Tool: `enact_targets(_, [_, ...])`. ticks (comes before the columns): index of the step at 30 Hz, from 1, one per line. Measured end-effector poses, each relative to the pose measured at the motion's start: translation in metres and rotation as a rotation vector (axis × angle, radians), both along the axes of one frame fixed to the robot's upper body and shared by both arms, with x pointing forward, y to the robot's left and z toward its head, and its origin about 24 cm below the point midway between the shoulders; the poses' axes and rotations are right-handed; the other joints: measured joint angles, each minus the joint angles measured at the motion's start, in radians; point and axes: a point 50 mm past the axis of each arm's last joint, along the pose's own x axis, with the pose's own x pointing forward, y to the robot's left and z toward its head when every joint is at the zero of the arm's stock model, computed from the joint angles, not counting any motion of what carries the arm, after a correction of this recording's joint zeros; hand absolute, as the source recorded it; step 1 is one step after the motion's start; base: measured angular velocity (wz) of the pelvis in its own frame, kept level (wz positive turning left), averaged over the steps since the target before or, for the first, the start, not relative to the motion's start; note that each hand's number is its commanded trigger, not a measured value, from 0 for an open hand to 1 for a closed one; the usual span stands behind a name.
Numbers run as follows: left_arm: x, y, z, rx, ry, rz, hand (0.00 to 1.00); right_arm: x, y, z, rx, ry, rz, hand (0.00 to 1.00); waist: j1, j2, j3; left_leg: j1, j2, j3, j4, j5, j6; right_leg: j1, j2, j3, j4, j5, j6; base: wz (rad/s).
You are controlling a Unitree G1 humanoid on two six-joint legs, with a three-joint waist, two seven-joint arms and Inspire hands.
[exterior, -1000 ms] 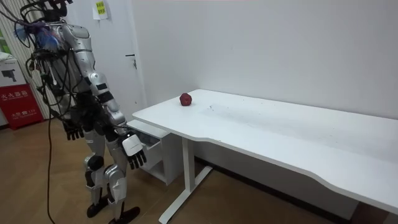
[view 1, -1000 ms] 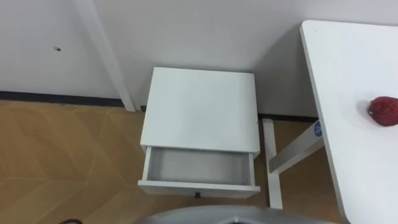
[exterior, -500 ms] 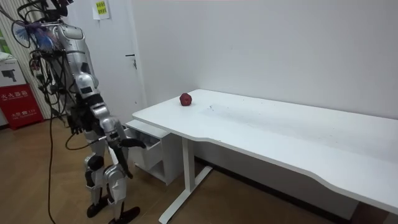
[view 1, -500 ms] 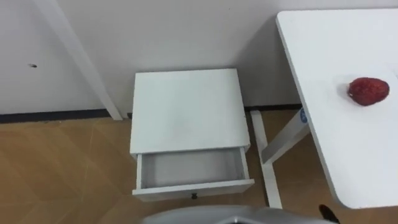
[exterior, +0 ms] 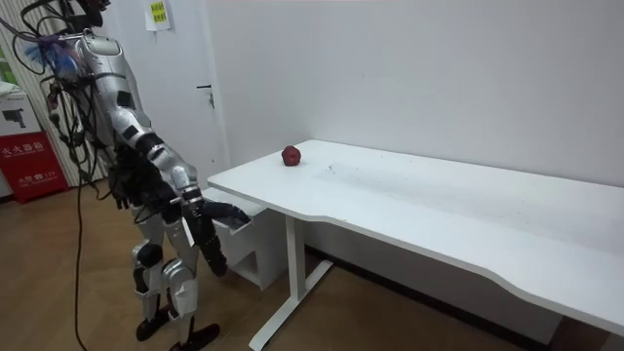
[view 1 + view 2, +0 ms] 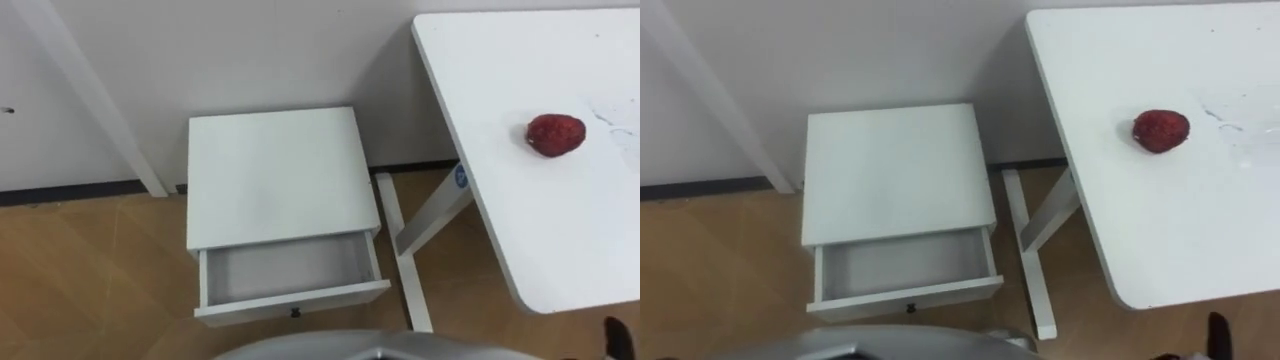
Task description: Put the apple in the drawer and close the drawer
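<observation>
In the left eye view, one red apple [image 6: 556, 134] lay on the one white table [image 6: 520, 230] at the upper right of the frame, well back from the table's near edge and apart from both hands. Left of the table, at the middle of the frame, one white cabinet [image 6: 272, 165] stood against the wall. Its single drawer [image 6: 283, 270] was pulled open toward the bottom of the frame, its white bottom showing and one small dark knob [image 6: 293, 313] on its front. A dark tip of the right hand [image 6: 611, 336] showed at the lower right corner, below the table's edge; whether it was spread or closed could not be told. In the room view, the robot stood on the wooden floor [image 5: 58, 292] at the left of the frame, facing the cabinet [image 5: 244, 255] beside the table's end. Its right hand [image 5: 222, 211] was held out forward near the drawer's front, and its left hand [image 5: 121, 201] hung at its far side, the state of both too small to tell. The apple [image 5: 291, 155] sat near the table's far left corner by the wall. The right eye view gave the same count: one apple [image 6: 1160, 130], one open drawer [image 6: 905, 262].
</observation>
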Motion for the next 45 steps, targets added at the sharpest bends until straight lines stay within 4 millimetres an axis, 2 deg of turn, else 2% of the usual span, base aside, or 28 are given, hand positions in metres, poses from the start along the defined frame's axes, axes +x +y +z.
enact_targets(3, [0.004,0.005,0.004,0.022,-0.036,0.003,0.00,0.007,-0.027,0.023,-0.085,-0.014,-0.077,0.00,-0.008,-0.006,-0.0020,-0.001,-0.001,-0.006,-0.004,0.000,0.000,0.000,0.001,-0.003,-0.002,0.000,0.000,0.01])
enact_targets(5, [0.008,0.007,0.005,0.031,-0.056,-0.005,0.00,0.013,-0.043,0.040,-0.146,-0.026,-0.110,0.00,-0.009,-0.002,-0.0006,-0.001,-0.001,-0.005,-0.004,0.000,0.000,-0.002,0.001,-0.003,-0.003,0.000,0.000,-0.02])
enact_targets(10, [0.011,0.007,0.006,0.035,-0.078,-0.006,0.00,0.038,-0.072,0.098,-0.389,0.025,-0.073,0.00,-0.022,-0.008,-0.0021,-0.018,-0.003,-0.005,-0.003,0.001,-0.001,-0.019,0.004,-0.003,-0.003,0.000,0.000,0.01])
enact_targets(12, [0.011,0.007,0.006,0.035,-0.079,-0.015,0.00,0.044,-0.077,0.117,-0.481,0.060,-0.054,0.00,-0.021,-0.010,-0.0021,-0.027,-0.002,-0.005,-0.004,0.002,-0.003,-0.030,0.006,-0.002,-0.002,0.000,0.000,0.00])
enact_targets(13, [0.013,0.006,0.005,0.033,-0.080,-0.023,0.00,0.049,-0.079,0.128,-0.541,0.080,-0.041,0.00,-0.018,-0.012,0.0019,-0.032,-0.002,-0.004,-0.003,0.003,-0.004,-0.034,0.006,-0.003,-0.003,0.000,0.000,0.00])
enact_targets(15, [0.015,0.005,0.005,0.029,-0.084,-0.033,0.00,0.059,-0.080,0.142,-0.621,0.117,-0.012,0.00,-0.018,-0.014,0.0035,-0.035,-0.001,-0.001,-0.004,0.003,-0.005,-0.039,0.007,-0.001,-0.003,0.000,0.000,-0.03])
enact_targets(18, [0.022,0.002,0.004,0.021,-0.107,-0.062,0.00,0.072,-0.079,0.161,-0.767,0.225,0.069,0.00,0.006,-0.012,0.0074,-0.039,0.000,0.013,-0.004,0.003,-0.005,-0.051,0.008,0.003,-0.003,0.000,0.000,-0.11])
enact_targets(19, [0.024,0.001,0.004,0.019,-0.107,-0.075,0.00,0.079,-0.075,0.169,-0.840,0.278,0.116,0.00,0.008,-0.006,0.0050,-0.045,0.000,0.012,-0.005,0.003,-0.005,-0.055,0.007,0.002,-0.002,0.001,-0.001,-0.08])
enact_targets(22, [0.025,-0.001,0.003,0.006,-0.095,-0.098,0.00,0.098,-0.066,0.186,-1.003,0.354,0.214,0.00,0.025,-0.004,0.0046,-0.052,0.000,0.010,-0.004,0.004,-0.005,-0.063,0.007,0.002,-0.003,0.001,-0.002,0.00])
enact_targets(25, [0.026,-0.004,0.001,-0.010,-0.088,-0.119,0.00,0.112,-0.058,0.191,-1.106,0.407,0.331,0.00,0.057,-0.008,0.0066,-0.051,0.001,0.013,-0.003,0.005,-0.006,-0.062,0.008,-0.001,-0.004,0.001,-0.002,0.00])
enact_targets(31, [0.025,-0.008,0.000,-0.022,-0.080,-0.142,0.00,0.139,-0.040,0.184,-1.190,0.362,0.604,0.00,0.086,-0.013,0.0092,-0.051,0.007,0.006,-0.003,0.005,-0.006,-0.062,0.006,-0.012,-0.006,0.001,-0.002,0.05])
enact_targets(37, [0.025,-0.008,0.001,-0.019,-0.085,-0.146,0.00,0.159,-0.023,0.175,-1.223,0.285,0.858,0.00,0.094,-0.021,0.0112,-0.049,0.009,0.004,-0.003,0.005,-0.007,-0.057,0.007,-0.014,-0.006,0.001,-0.002,0.00])
enact_targets(45, [0.026,-0.006,0.002,-0.010,-0.091,-0.176,0.00,0.175,-0.009,0.172,-1.287,0.251,1.110,0.00,0.111,-0.028,0.0129,-0.050,0.010,-0.004,-0.001,0.005,-0.007,-0.053,0.006,-0.020,-0.006,0.001,-0.002,0.01])
